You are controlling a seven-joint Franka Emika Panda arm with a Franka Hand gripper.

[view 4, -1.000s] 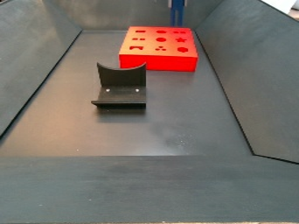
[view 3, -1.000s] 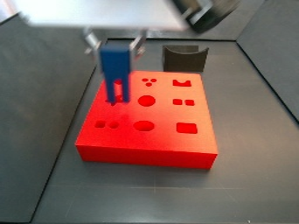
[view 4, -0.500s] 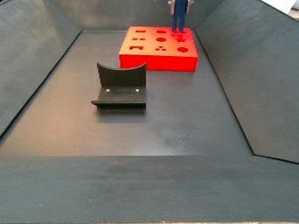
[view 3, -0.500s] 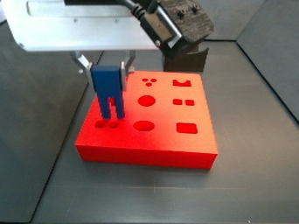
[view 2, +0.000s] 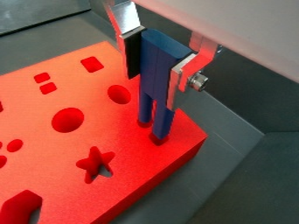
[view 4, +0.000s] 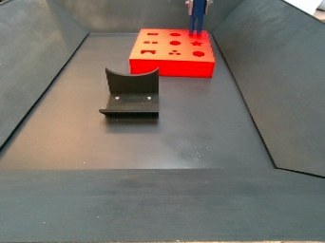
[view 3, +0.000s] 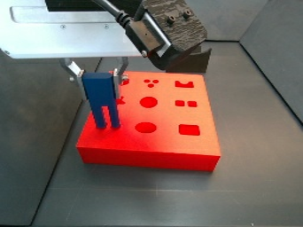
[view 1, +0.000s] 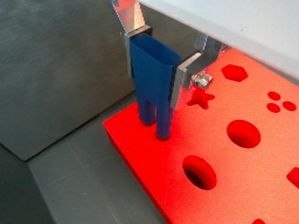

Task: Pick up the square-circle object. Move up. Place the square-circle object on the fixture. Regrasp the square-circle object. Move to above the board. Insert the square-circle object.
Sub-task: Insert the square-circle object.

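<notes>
Here the arm was seen reaching down over a corner of the large flat bright red slab with shaped holes (view 3: 148,124). Its claw (view 1: 158,61) was pinched on the blocky top of the small blue plastic two-pronged peg piece (view 1: 153,83), which was held upright. The prong tips were shown in both wrist views at the slab's top near its edge (view 2: 158,131); how deep they sat could not be told. Only in a side view was the nearly black notched block on its base plate (view 4: 129,93) seen whole, well apart from the slab on the dark surface (view 4: 178,142).
</notes>
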